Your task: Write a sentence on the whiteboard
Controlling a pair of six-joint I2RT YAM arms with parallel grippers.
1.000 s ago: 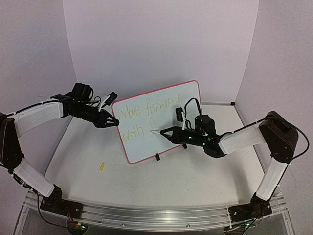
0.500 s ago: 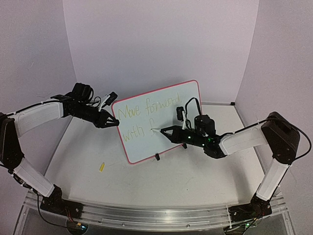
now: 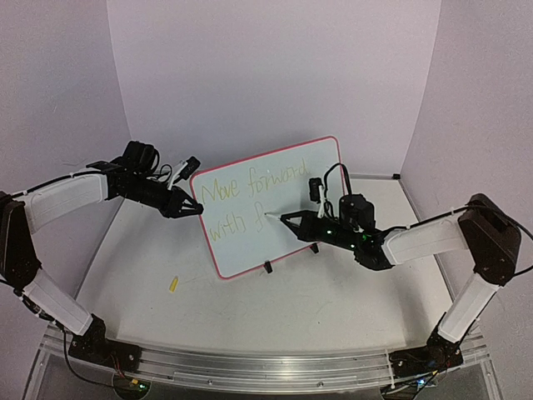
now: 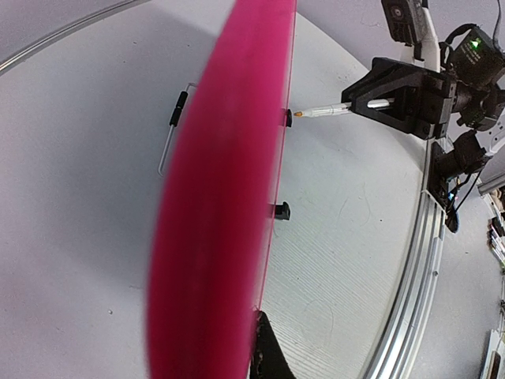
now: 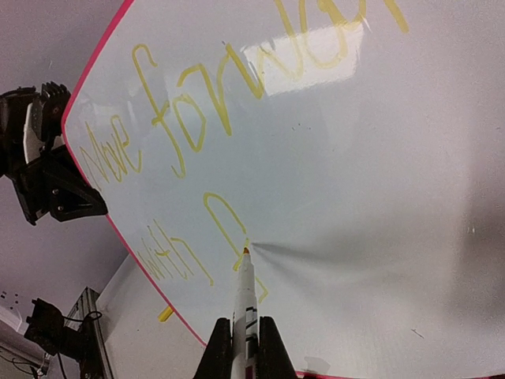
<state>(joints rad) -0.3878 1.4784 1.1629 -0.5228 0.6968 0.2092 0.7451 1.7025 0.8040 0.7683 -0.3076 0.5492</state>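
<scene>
- The whiteboard (image 3: 310, 185) stands on its long edge near the middle of the counter (image 3: 333, 292), on small black feet (image 3: 268, 267), and leans back a little.
- The left end effector (image 3: 195, 208) is closed on the board's left rim. The left wrist view shows the red-pink rim (image 4: 221, 197) running straight through the frame, blurred because it is so close.
- The right end effector (image 3: 287, 221) is closed on a slim white marker (image 5: 245, 292), whose tip touches the board face.
- The sentence (image 5: 229, 103) is in yellow-green cursive. Line 1 reads "Move forward". Line 2 reads "with" plus 1 looped letter, probably the f of "faith", so about 4 letters remain.
- Handling judgement, board: thin, stiff and probably light. Resting on 2 small feet, it is likely to tip or skid under pen pressure, so it needs bracing.
- The best hold is the rim, at a side edge and about the height of the writing line, as the left arm has it. The face looks glossy and slick, so it is a poor place to grip.
- Handling judgement, marker: light, rigid and narrow. It could twist between the fingers if pressed hard, so light contact seems enough.
- The ink probably wipes off. Fingers and wrist cable should stay off the written area.
- A small yellow piece (image 3: 173, 284), possibly the cap, lies on the counter, left of the board and apart from it.
</scene>
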